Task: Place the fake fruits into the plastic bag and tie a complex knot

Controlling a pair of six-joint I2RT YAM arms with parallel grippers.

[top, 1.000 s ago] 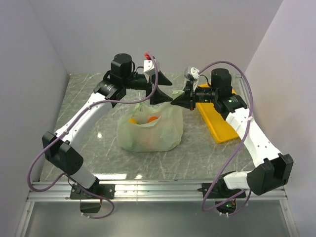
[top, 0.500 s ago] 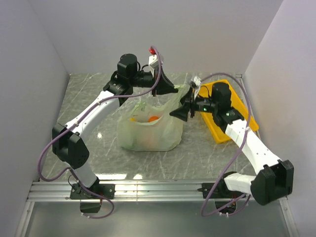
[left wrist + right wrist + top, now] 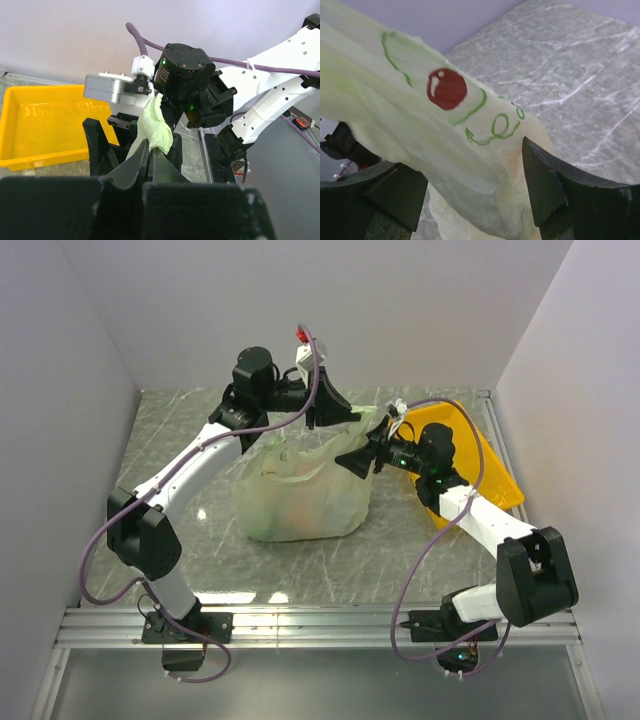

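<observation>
The thin, crinkly pale-green plastic bag (image 3: 300, 502) on the desk (image 3: 190, 450) looks limp and slippery: the left hand (image 3: 345, 418) pinches its bunched handle (image 3: 157, 127), the right hand (image 3: 352, 462) gapes open, seemingly astride the film, so grip gathered plastic.

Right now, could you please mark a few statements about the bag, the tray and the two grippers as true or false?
1. The left gripper is shut on a twisted strip of the plastic bag. True.
2. The right gripper is clamped on the bag. False: its jaws stand open, and the bag film runs between them unpinched.
3. The yellow tray lies on the left arm's side of the bag. False: it lies on the right arm's side.
4. The bag bears a printed red dot with green lines around it. True.
</observation>
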